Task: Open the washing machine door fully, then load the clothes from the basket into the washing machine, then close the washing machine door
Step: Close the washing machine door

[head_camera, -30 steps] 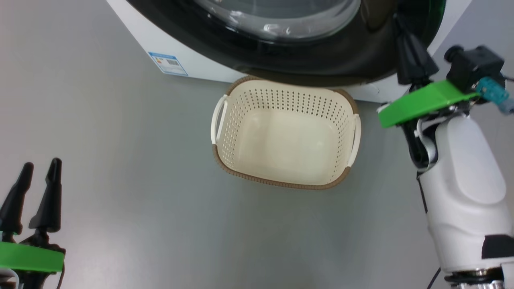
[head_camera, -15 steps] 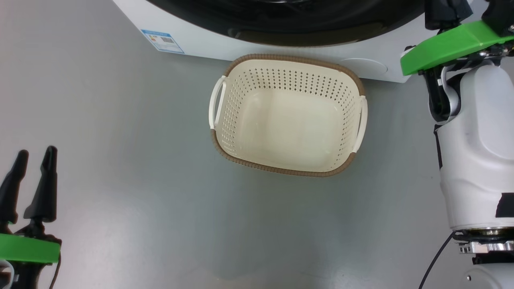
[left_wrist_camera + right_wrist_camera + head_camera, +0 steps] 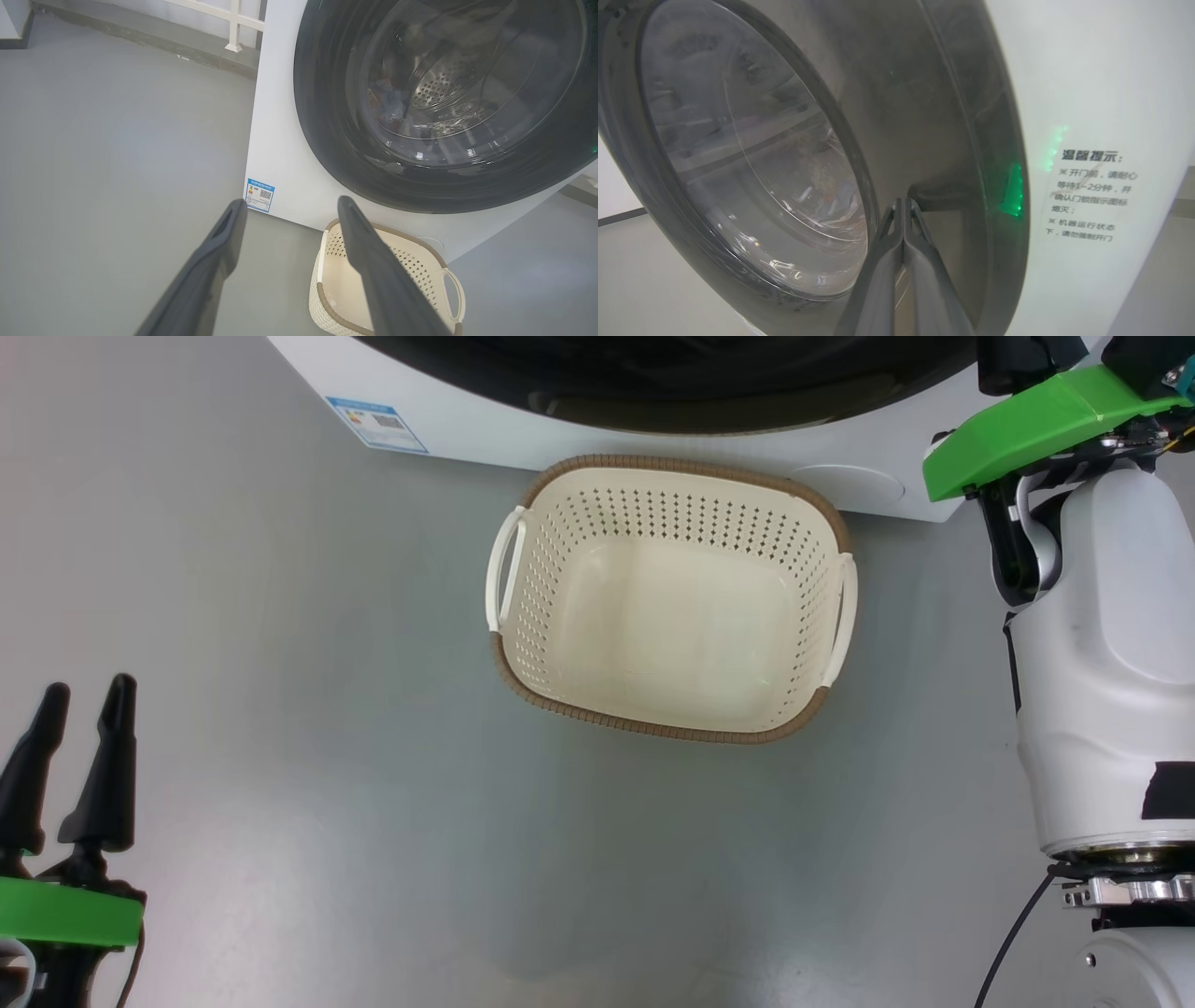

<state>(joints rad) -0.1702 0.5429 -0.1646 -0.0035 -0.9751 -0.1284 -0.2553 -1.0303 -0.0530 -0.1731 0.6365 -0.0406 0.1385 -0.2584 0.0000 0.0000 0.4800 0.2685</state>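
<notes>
Now, my left fingers (image 3: 103, 775) hang released, near left; the cream perforated plastic basket (image 3: 653, 513) sits empty, centre; my right fingers (image 3: 920, 266), clenched, point at the round glossy black door (image 3: 924, 116), far right: stiff, heavy, slick, so I'd press its rim, not glass.

Head view: washing machine door (image 3: 653, 383) cropped at the 12 o'clock edge; blue label (image 3: 377, 425) print too small to read. Left wrist view: clothes (image 3: 390, 105) a dim blur behind glass.
</notes>
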